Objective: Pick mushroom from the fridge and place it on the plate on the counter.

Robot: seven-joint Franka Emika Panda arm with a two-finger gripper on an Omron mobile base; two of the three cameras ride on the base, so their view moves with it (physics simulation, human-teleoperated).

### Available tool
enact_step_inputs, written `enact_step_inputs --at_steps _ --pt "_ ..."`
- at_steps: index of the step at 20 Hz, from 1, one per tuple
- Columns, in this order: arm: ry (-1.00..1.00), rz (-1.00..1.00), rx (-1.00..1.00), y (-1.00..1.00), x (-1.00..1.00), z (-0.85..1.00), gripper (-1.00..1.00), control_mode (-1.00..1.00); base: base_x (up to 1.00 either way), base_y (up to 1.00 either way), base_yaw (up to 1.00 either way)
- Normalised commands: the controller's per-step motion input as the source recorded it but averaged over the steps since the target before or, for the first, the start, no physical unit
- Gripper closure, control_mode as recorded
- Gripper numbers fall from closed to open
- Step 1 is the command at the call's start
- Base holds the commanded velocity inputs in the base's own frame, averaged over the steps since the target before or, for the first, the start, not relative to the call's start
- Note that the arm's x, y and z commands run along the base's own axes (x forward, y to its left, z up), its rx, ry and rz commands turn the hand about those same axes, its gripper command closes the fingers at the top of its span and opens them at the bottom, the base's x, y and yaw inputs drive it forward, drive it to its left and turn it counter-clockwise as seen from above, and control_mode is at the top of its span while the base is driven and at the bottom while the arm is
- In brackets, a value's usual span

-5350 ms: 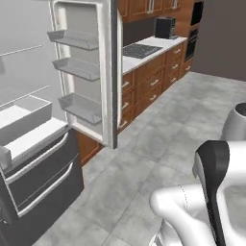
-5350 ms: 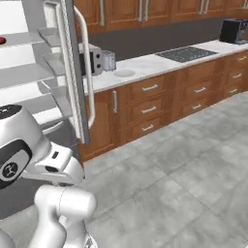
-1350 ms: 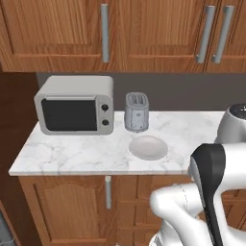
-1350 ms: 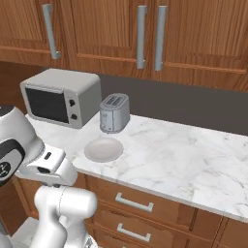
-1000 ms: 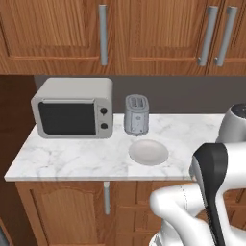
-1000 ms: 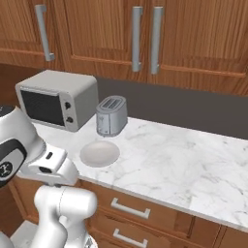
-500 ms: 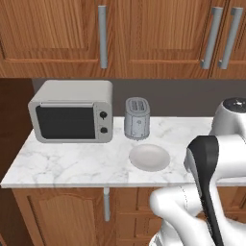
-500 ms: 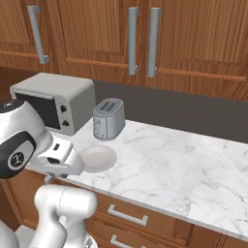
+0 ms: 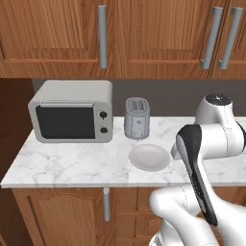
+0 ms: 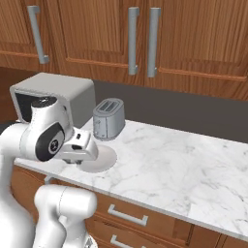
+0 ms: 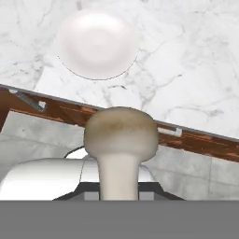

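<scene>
- Our gripper (image 11: 119,193) is closed on the stem of the mushroom (image 11: 120,135); in the hand view the beige cap stands up in front of the camera, and the finger tips themselves show on both sides of the stem.
- So the picking is done, and we judge that we are in the carrying step, bringing the mushroom to the plate (image 11: 98,44).
- In the hand view the mushroom hangs in front of the near edge of the counter (image 11: 186,84), over the floor, not yet over the marble.
- The plate lies bare on the marble, near the front edge, just in front of the toaster (image 9: 137,117); the microwave (image 9: 72,117) stands to the left of it.
- For the next move we must reach forward over the edge, bring the mushroom above the middle of the plate, lower it, and only then open the fingers.
</scene>
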Motion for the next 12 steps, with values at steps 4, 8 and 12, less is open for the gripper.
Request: enact_step_inputs --at_steps 4,8,12 --pt "-0.01 0.04 0.02 0.03 0.86 -0.52 1.00 -1.00 0.00 0.00 0.00" --pt "-0.06 0.00 -0.01 0.14 0.91 -0.47 1.00 -1.00 0.00 0.00 0.00" --pt "0.00 0.00 -0.05 0.34 0.73 -0.70 1.00 -1.00 0.00 0.00 0.00"
